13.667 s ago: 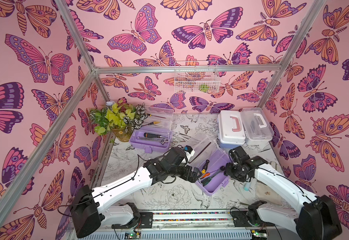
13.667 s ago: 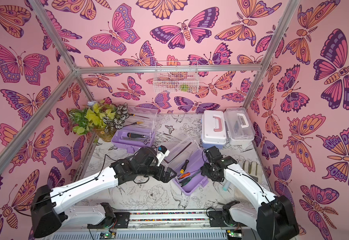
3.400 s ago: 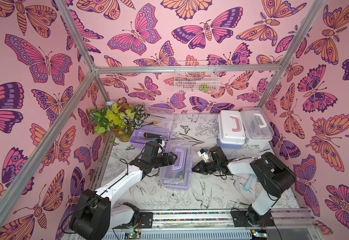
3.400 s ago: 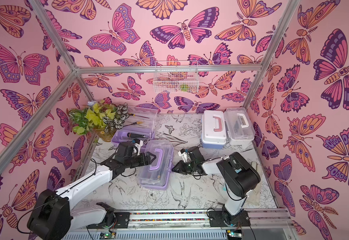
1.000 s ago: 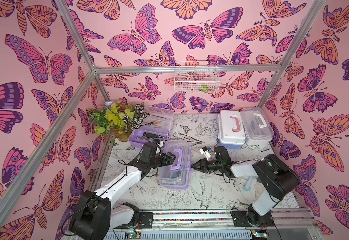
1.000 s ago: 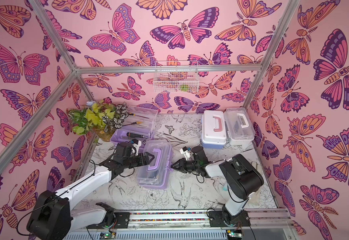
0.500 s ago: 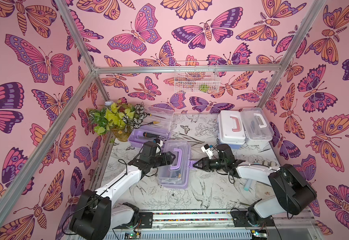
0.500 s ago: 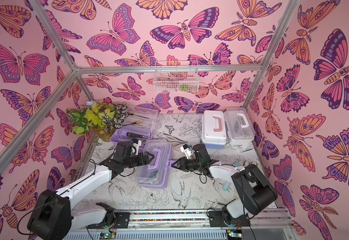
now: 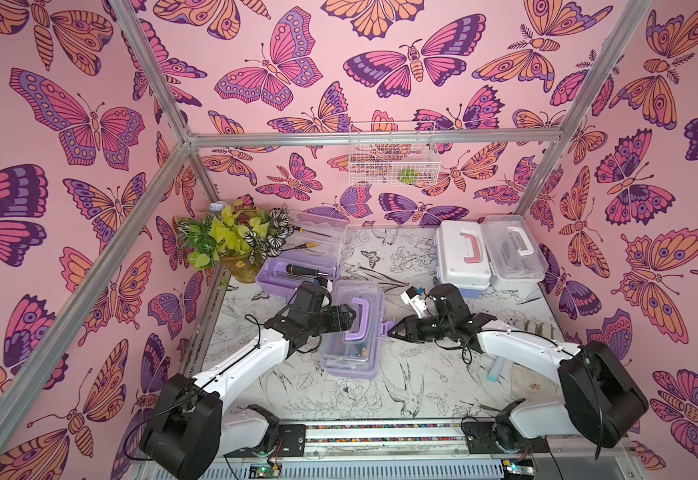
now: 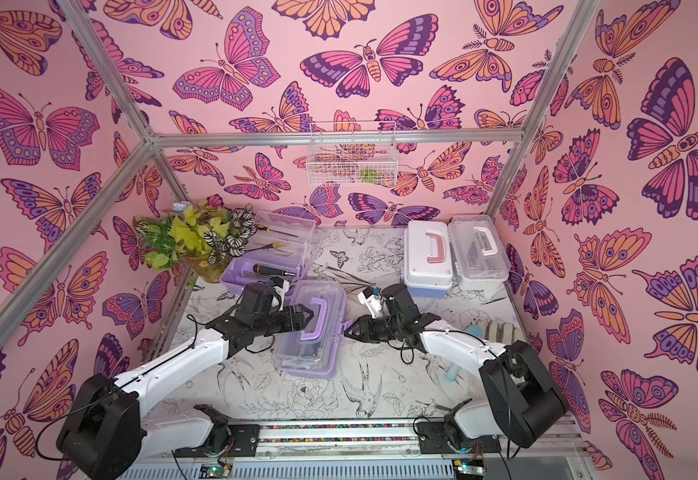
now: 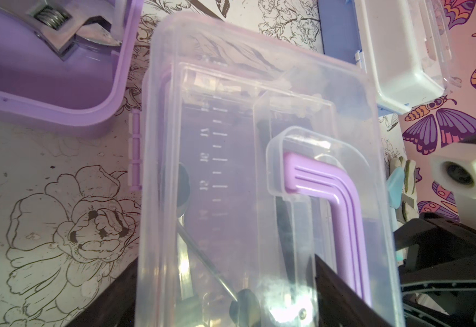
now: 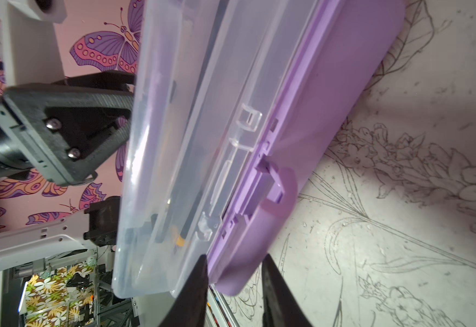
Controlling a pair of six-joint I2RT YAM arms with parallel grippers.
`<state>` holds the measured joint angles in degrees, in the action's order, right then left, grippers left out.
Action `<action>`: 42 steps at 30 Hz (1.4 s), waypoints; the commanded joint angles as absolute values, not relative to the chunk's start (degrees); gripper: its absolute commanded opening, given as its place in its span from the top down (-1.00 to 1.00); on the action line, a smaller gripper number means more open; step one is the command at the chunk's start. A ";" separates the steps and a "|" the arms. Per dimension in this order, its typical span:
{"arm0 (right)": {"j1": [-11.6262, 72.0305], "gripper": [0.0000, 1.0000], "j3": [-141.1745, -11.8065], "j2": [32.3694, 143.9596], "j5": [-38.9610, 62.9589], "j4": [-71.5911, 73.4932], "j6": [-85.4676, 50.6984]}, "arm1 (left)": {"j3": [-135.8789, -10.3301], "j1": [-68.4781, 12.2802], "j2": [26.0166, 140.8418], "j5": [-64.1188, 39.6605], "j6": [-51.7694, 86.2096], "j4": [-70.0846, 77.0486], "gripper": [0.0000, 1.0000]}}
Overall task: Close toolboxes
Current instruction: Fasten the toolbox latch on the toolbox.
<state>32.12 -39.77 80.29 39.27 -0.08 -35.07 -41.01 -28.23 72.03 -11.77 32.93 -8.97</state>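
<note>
Butterfly-papered pink walls close in a counter [image 9: 401,386] printed with line-drawn birds and flowers. Nearest me, both arms meet at the near lilac toolbox [image 9: 355,353] at mid-counter, its clear lid down. My left arm [image 9: 247,365] has its jaws spread wide over that lid, one finger at the hinge edge and the other on top beside the lilac handle [image 9: 360,316]. I read that as gripping the box against sliding.

My right arm [image 9: 517,349] faces it from the opposite side, jaws narrowed. The right wrist view shows the lilac latch [image 12: 273,203] unfastened, its flap between the fingertips [image 12: 200,271]; whether they pinch it I cannot tell. Snapping that latch looks like the step in hand.

Moulded into the lid is a ruler scale [image 11: 217,158] with faint numerals, seemingly 12 and 14; no brand shows.

Back left, beside the potted plant [image 9: 231,237], the far lilac toolbox [image 9: 272,278] stands open, lid upright, tools inside. Back right, the light-blue toolbox [image 9: 459,257] and white toolbox [image 9: 513,253] sit side by side, lids down. A wire basket [image 9: 389,162] hangs on the far wall.
</note>
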 commanded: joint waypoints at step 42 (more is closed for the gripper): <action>36.11 0.43 -57.73 88.01 32.98 -24.38 -20.67 | -43.69 -34.10 76.38 -8.88 33.26 -20.54 -0.89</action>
